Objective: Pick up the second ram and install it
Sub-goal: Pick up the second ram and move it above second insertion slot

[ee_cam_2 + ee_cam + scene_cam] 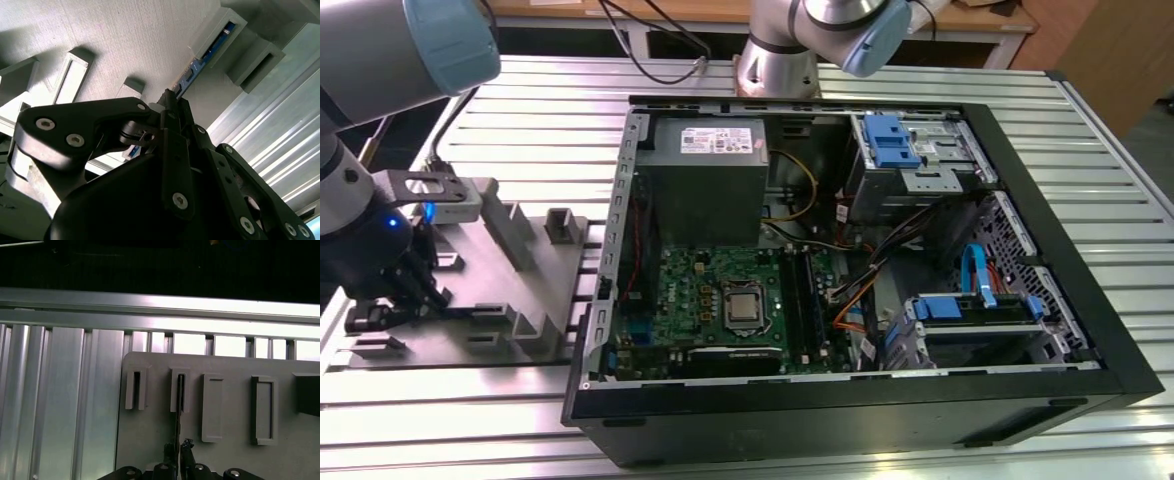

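The jaws are pinching the second ram [178, 405] by its flat faces while it stands on edge in a slot of the grey holder plate [150, 440], which seems meant to keep the stick upright and easy to grip. The plate lies on the ribbed worktop [881, 85] at the exterior view's left, just beside the open computer case [854, 395], so the memory slots [803, 300] are near.

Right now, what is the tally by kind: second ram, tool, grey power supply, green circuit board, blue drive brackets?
second ram: 1
tool: 1
grey power supply: 1
green circuit board: 1
blue drive brackets: 2
Total: 6
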You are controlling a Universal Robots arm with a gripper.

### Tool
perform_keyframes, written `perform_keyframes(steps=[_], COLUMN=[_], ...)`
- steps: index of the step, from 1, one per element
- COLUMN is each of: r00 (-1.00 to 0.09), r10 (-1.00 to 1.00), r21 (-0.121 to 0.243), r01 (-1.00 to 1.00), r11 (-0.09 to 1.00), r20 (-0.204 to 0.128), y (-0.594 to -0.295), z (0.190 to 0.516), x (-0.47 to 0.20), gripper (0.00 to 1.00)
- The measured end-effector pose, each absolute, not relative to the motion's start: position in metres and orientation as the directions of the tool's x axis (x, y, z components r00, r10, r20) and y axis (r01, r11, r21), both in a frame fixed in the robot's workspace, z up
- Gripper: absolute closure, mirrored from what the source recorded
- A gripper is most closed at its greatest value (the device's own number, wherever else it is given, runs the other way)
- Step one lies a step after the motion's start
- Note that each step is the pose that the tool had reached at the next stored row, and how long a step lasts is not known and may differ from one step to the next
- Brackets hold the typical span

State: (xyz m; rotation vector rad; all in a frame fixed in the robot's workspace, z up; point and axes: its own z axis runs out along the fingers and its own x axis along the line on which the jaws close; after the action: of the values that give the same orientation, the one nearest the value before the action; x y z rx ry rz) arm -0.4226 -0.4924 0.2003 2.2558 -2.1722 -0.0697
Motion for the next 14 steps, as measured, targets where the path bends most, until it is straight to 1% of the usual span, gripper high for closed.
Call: perform_keyframes(steps=[3, 4, 14], r00=[0.037, 0.037, 0.032], r10=[-0.999, -0.999, -0.999], r21=[0.037, 0.038, 0.037], r01=[-0.999, -0.999, -0.999], r11=[-0.038, -0.038, -0.033], r20=[-0.026, -0.026, -0.026], y=[-0.4925, -0.4926, -0.4929], z=[0.2003, 0.2003, 0.2003], x=[-0.4226, -0.4227, -0.4226], gripper=[0.82, 0.89, 0.89])
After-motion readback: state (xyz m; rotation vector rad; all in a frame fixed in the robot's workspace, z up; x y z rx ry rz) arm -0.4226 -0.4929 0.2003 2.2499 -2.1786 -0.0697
